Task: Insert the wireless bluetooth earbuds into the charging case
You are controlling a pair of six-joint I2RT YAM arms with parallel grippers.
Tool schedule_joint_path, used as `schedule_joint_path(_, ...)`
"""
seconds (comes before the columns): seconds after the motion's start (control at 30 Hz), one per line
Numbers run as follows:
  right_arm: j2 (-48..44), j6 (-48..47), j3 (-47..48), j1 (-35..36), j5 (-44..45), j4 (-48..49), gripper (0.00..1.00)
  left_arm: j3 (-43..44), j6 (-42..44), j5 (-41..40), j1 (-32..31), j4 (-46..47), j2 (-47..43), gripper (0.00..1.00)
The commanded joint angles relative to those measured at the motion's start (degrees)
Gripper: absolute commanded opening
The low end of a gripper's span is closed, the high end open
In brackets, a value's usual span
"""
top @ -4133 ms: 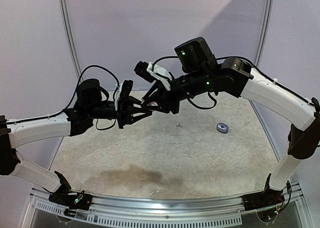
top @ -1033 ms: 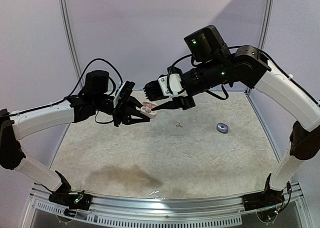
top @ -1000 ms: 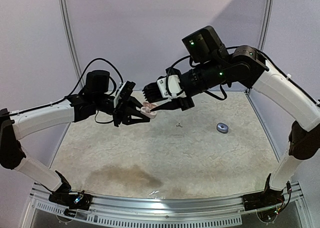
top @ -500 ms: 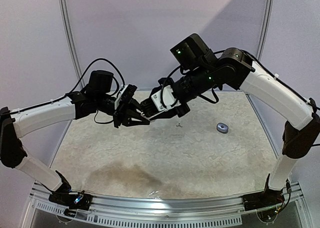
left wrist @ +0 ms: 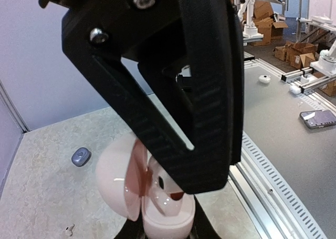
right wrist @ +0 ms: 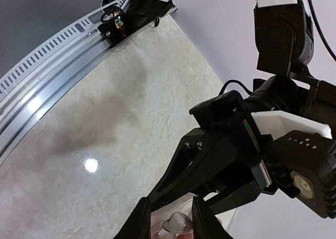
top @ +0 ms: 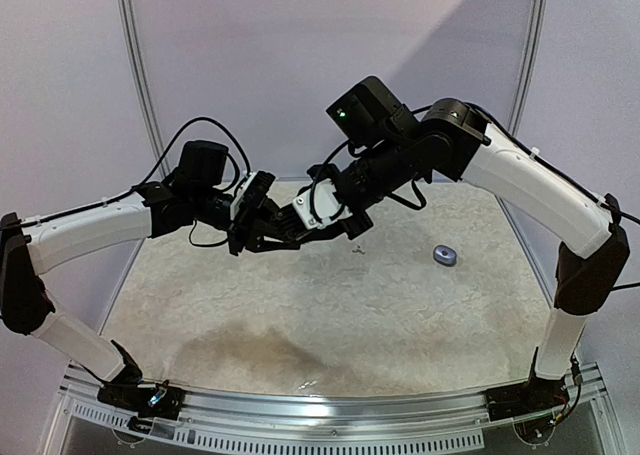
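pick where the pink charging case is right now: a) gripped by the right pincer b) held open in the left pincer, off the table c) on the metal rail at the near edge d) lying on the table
b: the left pincer is clamped on the open pink charging case, up in the air above the table.

Case in my left gripper, aloft over the middle part of the table, with my right gripper at it from the right; on the table below, one earbud, then an oval case further right, well apart.
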Motion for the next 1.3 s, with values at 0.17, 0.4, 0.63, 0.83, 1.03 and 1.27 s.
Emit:
schedule_joint_path(0.17, -0.5, 2.8, -3.4, -0.7, 0.7, 1.2, 0.21, 0.7, 0.4, -0.6, -0.5, -1.1, -0.1, 0.0)
schedule_joint_path(0.4, -0.8, 7.7, -4.5, -1.0, 4.3, 2.0, 0.18, 0.0, 0.6, -1.7, -0.5, -0.5, -1.0, 0.0)
schedule_joint_path(0.63, -3.4, 12.2, -9.5, -1.1, 5.4, 5.2, 0.17, -1.1, 0.0, -3.5, -0.5, 1.2, -2.0, 0.0)
schedule_joint_path(0.83, -5.7, 14.6, -12.6, -1.1, 7.1, 8.6, 0.22, -1.7, -0.7, -3.9, -0.5, 2.9, -2.2, 0.0)
schedule_joint_path(1.03, -5.5, 15.3, -12.5, -1.0, 8.0, 11.1, 0.23, -1.9, -0.8, -3.8, -0.6, 3.0, -2.4, 0.0)
schedule_joint_path(1.27, -5.4, 19.6, -12.9, -1.0, 7.6, 11.5, 0.17, -3.0, -2.8, -6.8, -0.6, 5.3, -3.0, 0.0)
